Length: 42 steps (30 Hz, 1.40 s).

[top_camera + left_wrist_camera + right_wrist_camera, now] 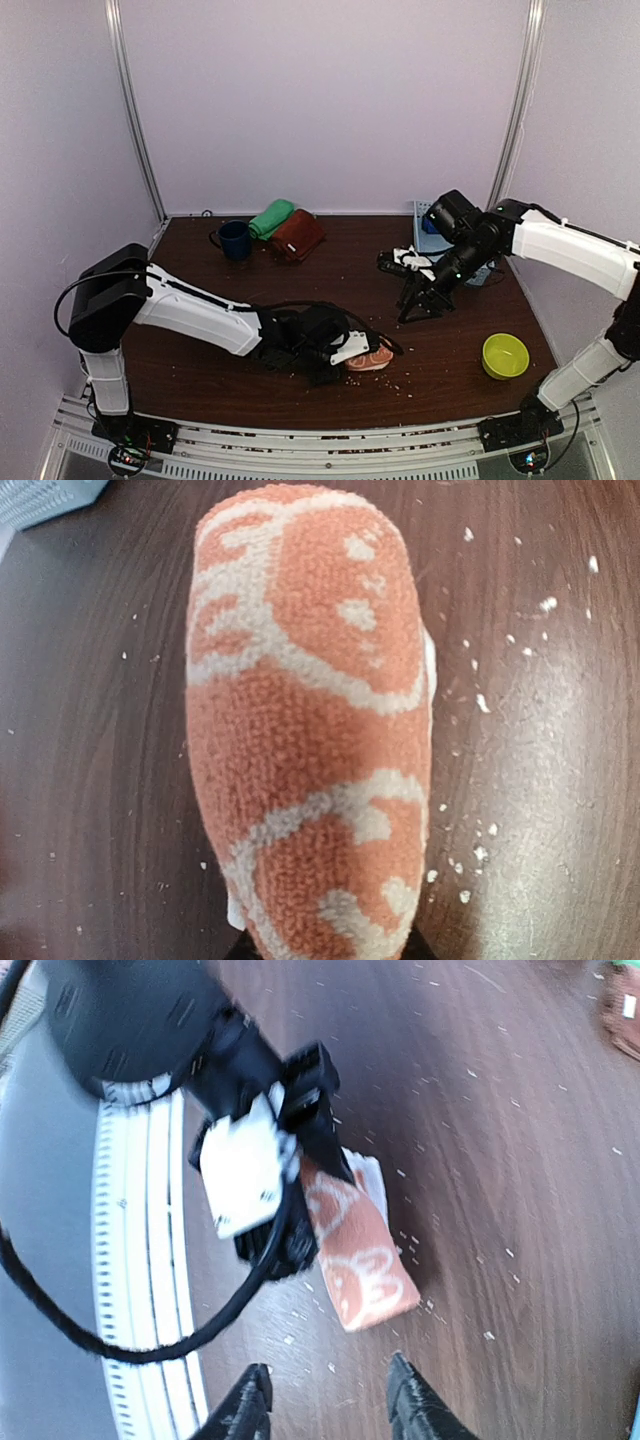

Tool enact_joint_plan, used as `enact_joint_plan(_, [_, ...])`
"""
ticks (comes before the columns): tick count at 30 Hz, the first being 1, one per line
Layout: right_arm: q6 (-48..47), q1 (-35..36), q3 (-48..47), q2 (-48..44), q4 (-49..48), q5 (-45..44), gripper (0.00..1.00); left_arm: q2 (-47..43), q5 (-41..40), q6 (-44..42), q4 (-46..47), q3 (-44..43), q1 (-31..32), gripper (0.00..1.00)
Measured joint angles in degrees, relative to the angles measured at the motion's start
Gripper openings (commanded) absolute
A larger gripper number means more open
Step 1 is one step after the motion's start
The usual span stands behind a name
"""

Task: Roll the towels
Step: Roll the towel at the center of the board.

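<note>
Close to the near edge of the table (330, 270), midway along, the left claw (358, 352) grips the rolled orange towel (310, 740) lying there — the right claw (328, 1368) hangs open, empty, over the right half.

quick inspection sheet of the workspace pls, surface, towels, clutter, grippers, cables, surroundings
surface: dark wood table, scattered with white specks
job's things: orange towel rolled, near the front edge; green towel rolled, side by side with the maroon towel at the back
clutter: navy mug beside the green towel; pale blue basket back right, partly hidden by the right arm; yellow-green bowl front right
grippers: left gripper closed on one end of the orange towel; right gripper open, holding nothing
cables: black cable loops from the left arm over the near rail
surroundings: plain pale walls, nothing else seen
</note>
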<state>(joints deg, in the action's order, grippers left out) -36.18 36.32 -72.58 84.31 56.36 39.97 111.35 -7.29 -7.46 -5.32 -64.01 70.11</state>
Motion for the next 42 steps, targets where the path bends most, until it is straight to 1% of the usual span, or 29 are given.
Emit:
enact_joint_plan(4, [1.8, 0.0, 5.9, -5.4, -4.0, -3.4, 0.36, 0.6, 8.5, 2.7, -2.3, -2.1, -3.9, 0.18])
enact_joint_plan(13, [0.5, 0.0, 11.8, -13.0, -10.3, -5.8, 0.35, 5.8, 30.7, 7.0, -6.6, -8.7, -12.4, 0.14])
enact_joint_plan(15, [-0.3, 0.5, 12.6, -13.2, -11.2, -6.2, 0.37, 6.8, 35.4, 8.0, -6.8, -9.4, -14.0, 0.14])
enact_joint_plan(21, [-2.5, 3.2, 14.7, -12.9, -12.7, -8.7, 0.52, 9.2, 47.3, 11.1, -6.3, -9.7, -17.8, 0.14])
enact_joint_plan(22, [-2.7, 3.9, 15.3, -12.9, -13.5, -9.4, 0.53, 9.6, 49.0, 11.7, -6.3, -9.7, -18.3, 0.14])
enact_joint_plan(25, [-1.5, 7.7, 18.0, -12.3, -18.1, -15.5, 0.54, 11.3, 55.5, 13.7, -5.8, -9.8, -19.7, 0.13])
enact_joint_plan(28, [-1.1, 13.6, 20.2, -9.6, -23.1, -23.5, 0.57, 13.6, 62.6, 15.7, -5.0, -9.9, -21.2, 0.12])
enact_joint_plan(33, [-2.8, 20.0, 22.8, -5.1, -30.6, -31.4, 0.59, 15.5, 69.3, 17.9, -5.3, -9.9, -22.4, 0.12])
enact_joint_plan(42, [-8.9, 26.1, 25.9, -0.1, -40.2, -37.0, 0.59, 17.0, 74.1, 19.8, -5.9, -9.9, -23.1, 0.12])
